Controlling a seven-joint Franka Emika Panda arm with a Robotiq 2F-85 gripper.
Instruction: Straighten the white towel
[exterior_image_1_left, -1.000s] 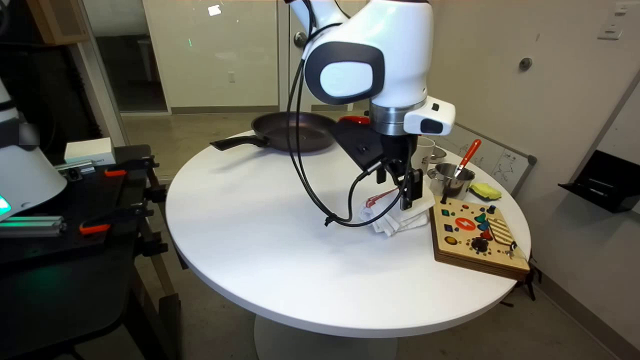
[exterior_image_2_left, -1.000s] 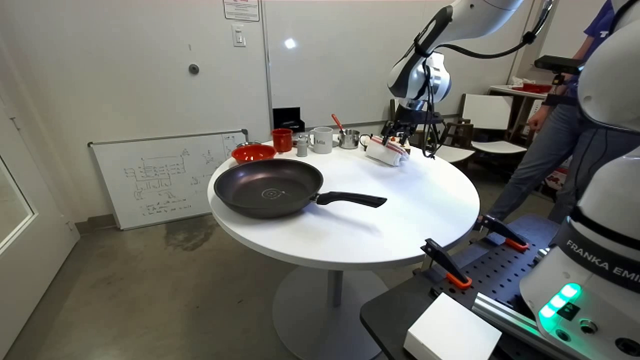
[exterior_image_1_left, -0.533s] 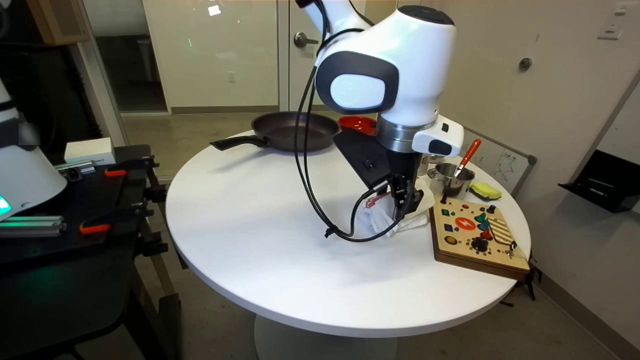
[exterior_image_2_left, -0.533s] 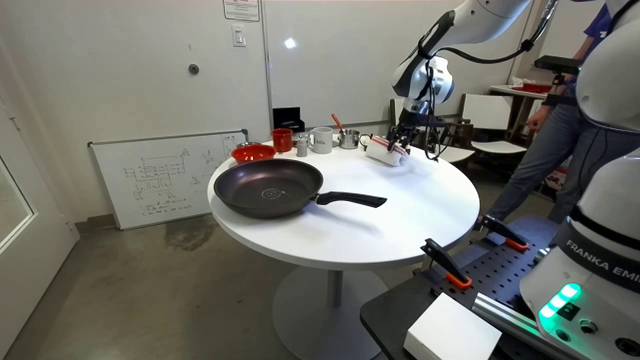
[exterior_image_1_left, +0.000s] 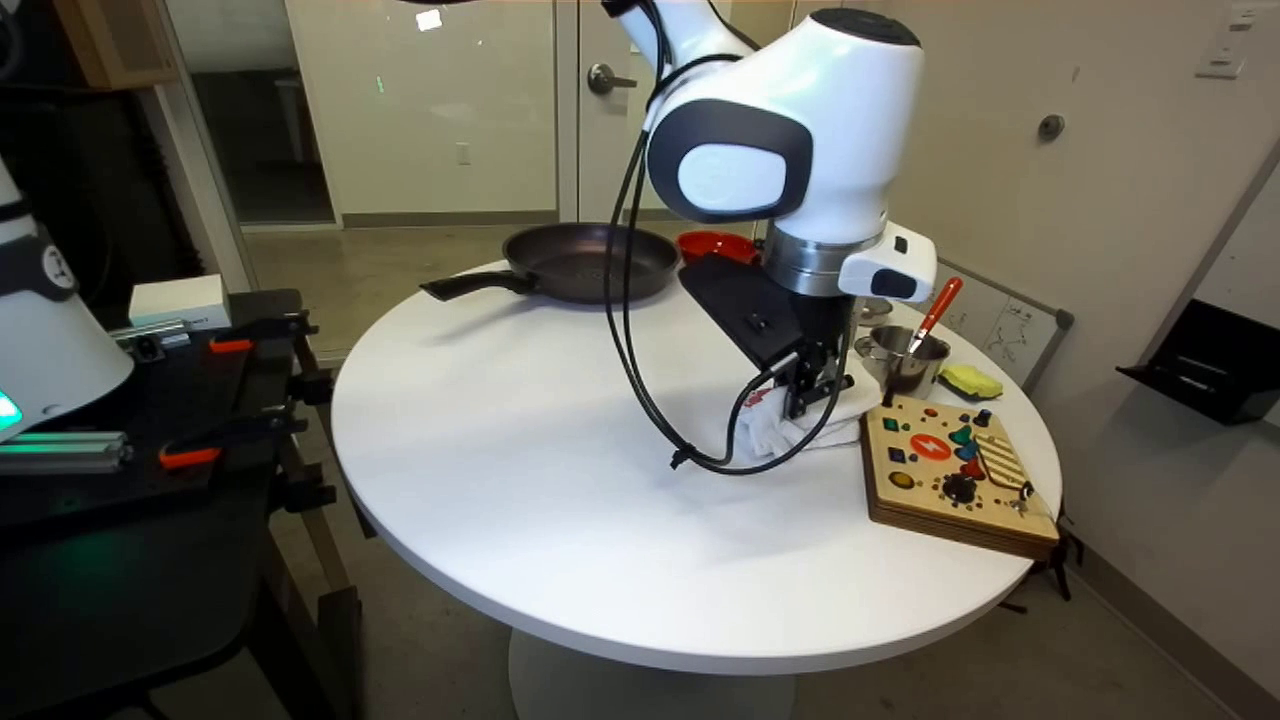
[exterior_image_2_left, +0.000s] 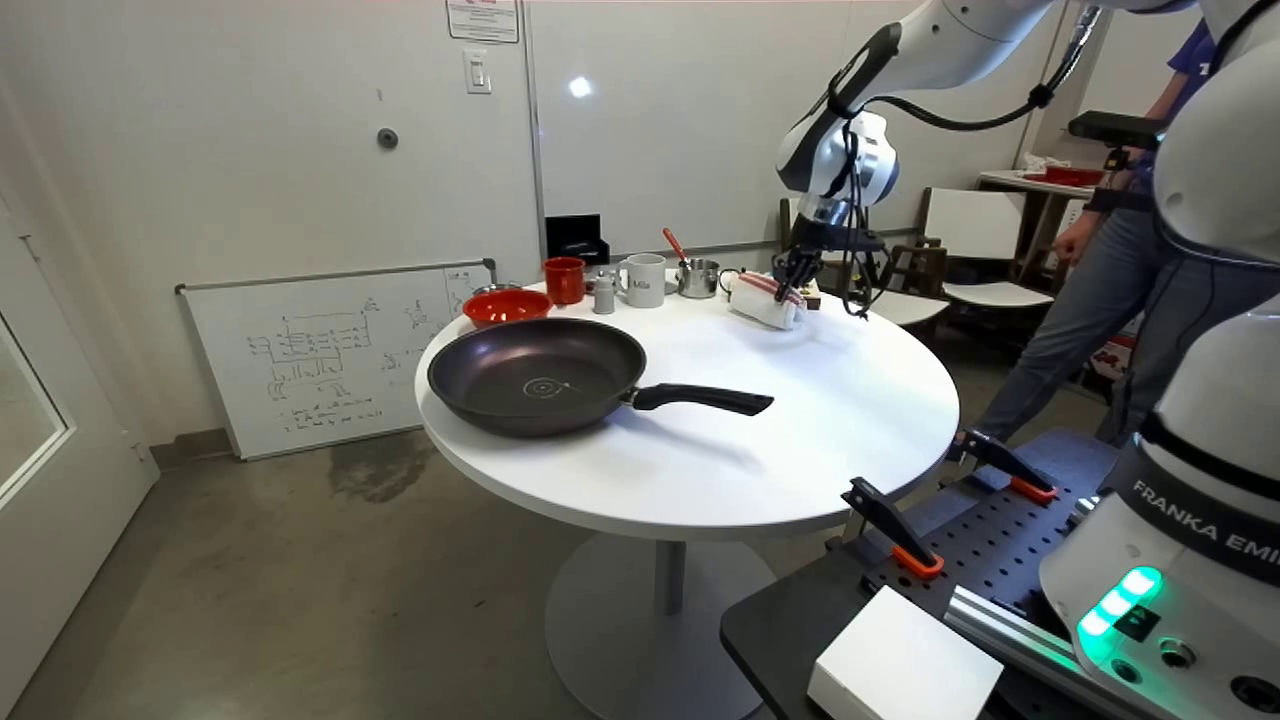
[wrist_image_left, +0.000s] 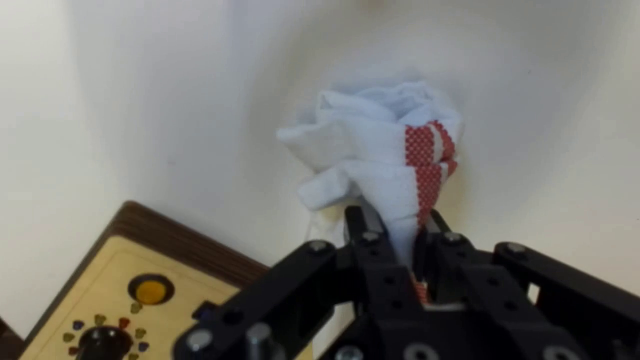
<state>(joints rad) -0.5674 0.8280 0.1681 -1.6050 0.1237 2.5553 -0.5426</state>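
End effector (wrist_image_left: 396, 220) now pinches white towel (wrist_image_left: 375, 142); jaws wider apart earlier.

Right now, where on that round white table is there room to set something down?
The widest bare stretch of the round white table lies between the frying pan, the white towel and the edge nearest the robot's base. Crowded: around the towel, where the gripper holds it beside the knob board, and along the far edge: red bowl, white mug, metal pot.

wrist view, centre: red-striped white cloth towel (wrist_image_left: 380, 145), matt | lower left: tan wooden box (wrist_image_left: 170, 320), smooth | in an exterior view, right: round silver metal pot (exterior_image_1_left: 915, 375), shiny
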